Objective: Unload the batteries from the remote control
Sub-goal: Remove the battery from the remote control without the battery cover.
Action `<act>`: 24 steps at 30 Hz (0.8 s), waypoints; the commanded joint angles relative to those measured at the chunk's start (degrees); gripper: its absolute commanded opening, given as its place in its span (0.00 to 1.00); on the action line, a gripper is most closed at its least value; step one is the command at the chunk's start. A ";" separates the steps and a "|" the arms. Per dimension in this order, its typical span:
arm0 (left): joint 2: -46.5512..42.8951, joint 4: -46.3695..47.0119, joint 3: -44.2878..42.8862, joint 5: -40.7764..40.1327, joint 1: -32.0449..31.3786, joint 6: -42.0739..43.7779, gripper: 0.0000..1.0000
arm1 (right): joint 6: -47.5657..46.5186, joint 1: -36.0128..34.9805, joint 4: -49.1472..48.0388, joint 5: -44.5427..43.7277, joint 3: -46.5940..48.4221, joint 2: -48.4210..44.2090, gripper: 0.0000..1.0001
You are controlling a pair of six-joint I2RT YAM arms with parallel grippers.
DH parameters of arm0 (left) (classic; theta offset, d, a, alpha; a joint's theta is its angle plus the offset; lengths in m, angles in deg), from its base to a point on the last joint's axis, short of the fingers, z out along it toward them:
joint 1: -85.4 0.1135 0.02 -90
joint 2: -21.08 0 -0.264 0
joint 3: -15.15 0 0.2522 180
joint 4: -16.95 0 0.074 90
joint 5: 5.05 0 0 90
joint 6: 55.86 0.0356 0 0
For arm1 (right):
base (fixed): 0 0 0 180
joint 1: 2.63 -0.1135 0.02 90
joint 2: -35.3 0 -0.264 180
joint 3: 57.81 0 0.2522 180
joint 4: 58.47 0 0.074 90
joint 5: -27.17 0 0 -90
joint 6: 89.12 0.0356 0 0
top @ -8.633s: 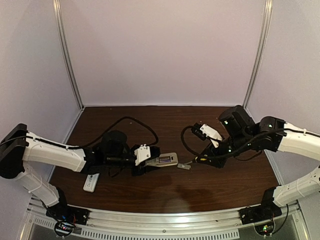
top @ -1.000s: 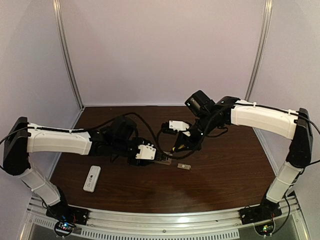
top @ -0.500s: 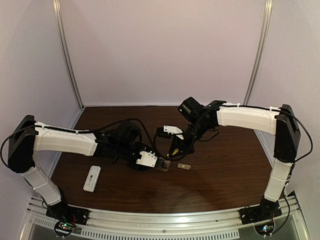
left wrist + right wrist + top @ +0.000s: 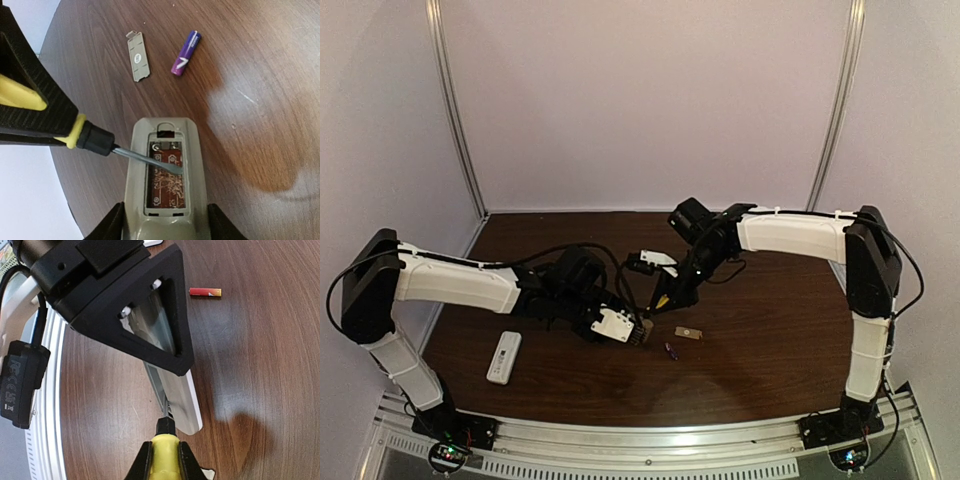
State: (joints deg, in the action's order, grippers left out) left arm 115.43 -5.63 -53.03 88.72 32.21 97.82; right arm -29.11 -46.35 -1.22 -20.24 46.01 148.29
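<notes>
Presently, the left gripper (image 4: 165, 227) clamps the grey remote (image 4: 198, 170), the right gripper (image 4: 162, 460) grasps the yellow-handled screwdriver (image 4: 90, 136) with its tip in the open bay (image 4: 167, 189), and ahead of the left gripper lie the cover plate (image 4: 138, 56) and, beside it, one purple battery (image 4: 185, 53).

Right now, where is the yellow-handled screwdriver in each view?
Top external: screwdriver at centre, a yellow speck in the right gripper.
Left wrist: enters from the left, tip in the remote's open compartment.
Right wrist: yellow handle at bottom centre.
Shared landmark: the remote.
</notes>
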 commanded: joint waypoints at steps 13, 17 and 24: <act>-5.10 18.57 3.19 -2.76 0.06 -8.45 0.00 | 6.57 -1.85 -4.85 0.83 -5.51 -10.10 0.00; -6.07 18.89 4.01 -4.84 0.00 -9.93 0.00 | 7.01 -1.89 -4.31 0.04 -6.16 -11.75 0.00; -6.55 19.30 4.80 -5.20 -0.05 -11.98 0.00 | 7.85 -1.93 -3.54 -1.01 -8.26 -15.57 0.00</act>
State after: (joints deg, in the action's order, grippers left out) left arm 110.64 6.85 -48.70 85.64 31.97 88.57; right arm -22.62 -46.79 -6.82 -23.04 39.89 136.09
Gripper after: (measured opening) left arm 0.507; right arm 0.153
